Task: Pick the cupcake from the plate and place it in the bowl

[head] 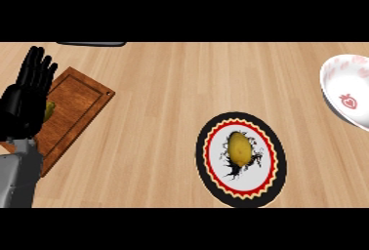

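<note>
The wooden counter [158,97] is the biggest thing here, and everything sits on it. Next is a brown cutting board [75,110] at the left side, lying at a slant. A small yellow-green thing peeks out on it, mostly hidden, so I cannot tell what it is.

The plate [241,195] is near the middle, a bit to the right. It has a black rim, a red zigzag ring and a white middle. The white bowl [346,93] with red marks sits at the right edge, well apart from the plate, and part of it is cut off. It is waiting for the cupcake.

The left hand [25,97] is at the left edge, over the board. Its fingers are straight and point up, holding nothing. It is just resting there. The right hand does not show at all.

The cupcake [239,148] is the smallest. It is yellow-brown and sits in the middle of the plate. Nothing touches it, so I think the pick has not begun.
</note>
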